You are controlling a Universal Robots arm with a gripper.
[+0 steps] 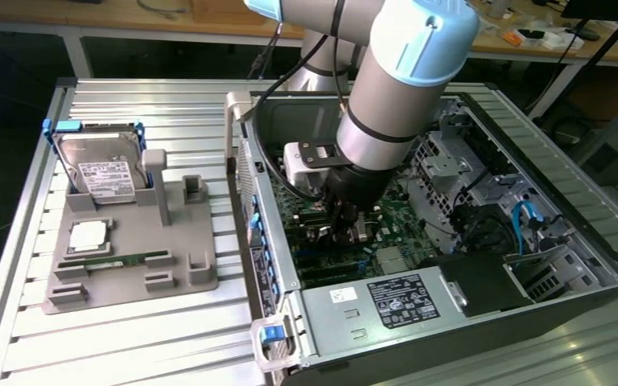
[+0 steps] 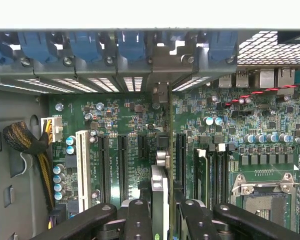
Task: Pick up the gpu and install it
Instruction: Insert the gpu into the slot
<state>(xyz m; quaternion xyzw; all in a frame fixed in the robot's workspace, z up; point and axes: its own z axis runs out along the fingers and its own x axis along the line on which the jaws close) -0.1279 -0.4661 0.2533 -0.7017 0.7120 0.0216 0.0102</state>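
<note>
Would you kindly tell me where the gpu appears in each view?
Exterior view: gpu edge-on under the claw, inside the open case.
Wrist view: gpu upright between the fingers of the claw, over the slots.
Shared landmark: the green motherboard.

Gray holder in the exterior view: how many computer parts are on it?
3. On the gray holder, a hard drive sits at the far end, a square chip lies in the middle, and a green RAM stick lies nearer the camera. None seems hidden.
</note>
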